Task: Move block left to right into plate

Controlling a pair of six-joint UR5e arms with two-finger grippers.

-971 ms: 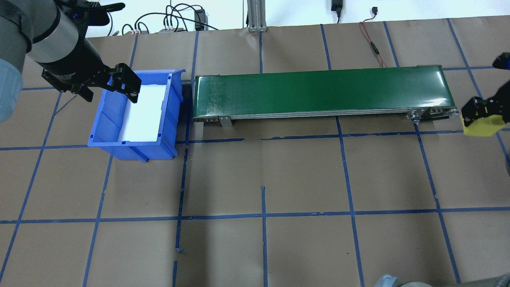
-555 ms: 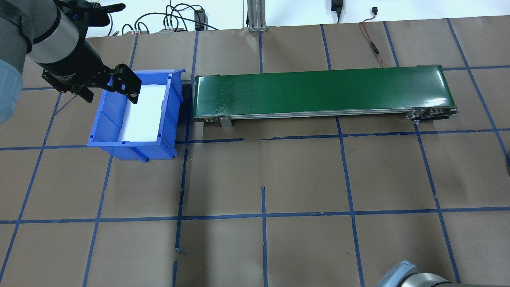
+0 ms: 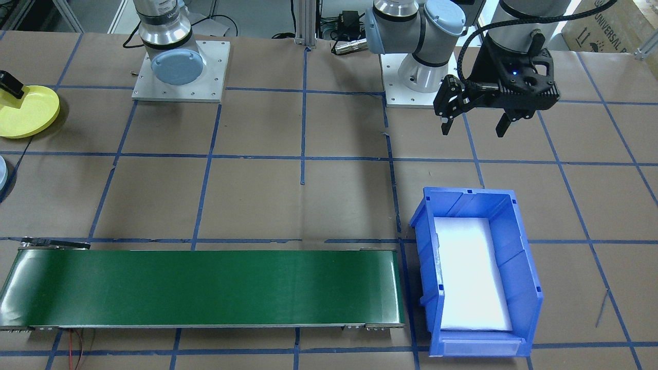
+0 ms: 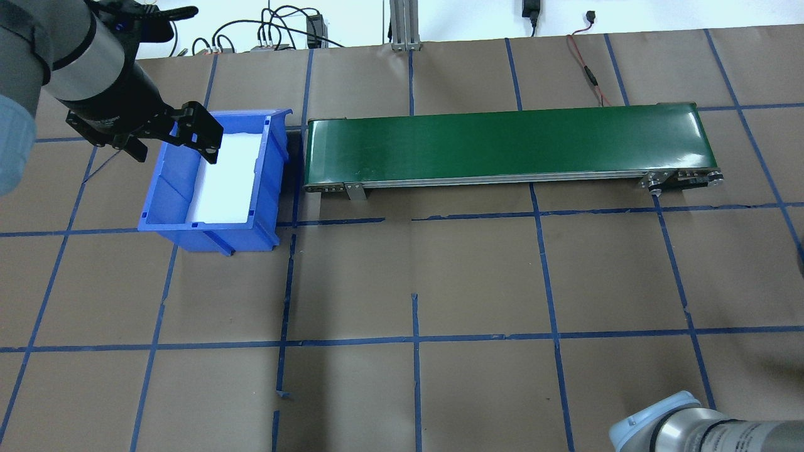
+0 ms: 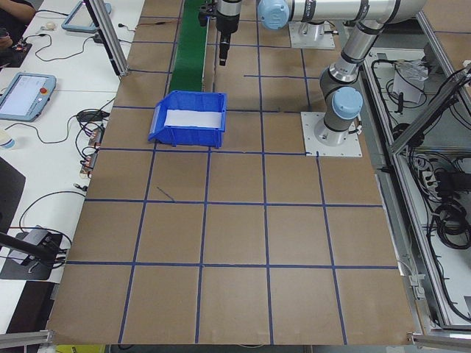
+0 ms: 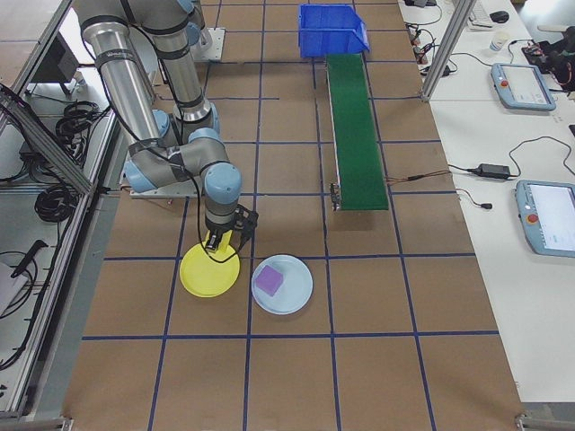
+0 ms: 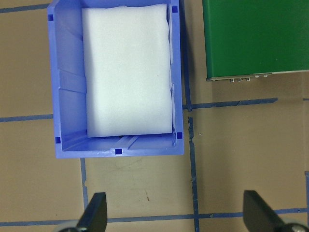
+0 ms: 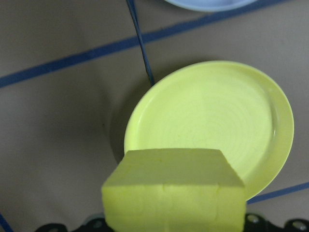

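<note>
A yellow foam block (image 8: 174, 193) fills the bottom of the right wrist view, with my right gripper (image 6: 218, 241) shut on it. It hangs just above the near rim of the round yellow plate (image 8: 217, 121), apart from it. The yellow plate (image 6: 209, 273) lies beyond the right end of the conveyor, and shows at the far left edge (image 3: 25, 110) in the front-facing view. My left gripper (image 3: 473, 126) stands open and holds nothing, high beside the blue bin (image 3: 524, 267); its fingertips (image 7: 94, 212) frame bare table from above.
The blue bin (image 4: 169, 188) holds a white foam pad. A long green conveyor (image 4: 502, 141) runs from it toward the right. A light blue plate (image 6: 292, 296) with a purple block (image 6: 269, 280) sits next to the yellow plate. The right arm's elbow (image 4: 684, 430) shows at the bottom right.
My right gripper with the yellow block has left the overhead view past its right edge, and the right elbow has come in at the bottom right. The left arm has not moved.
</note>
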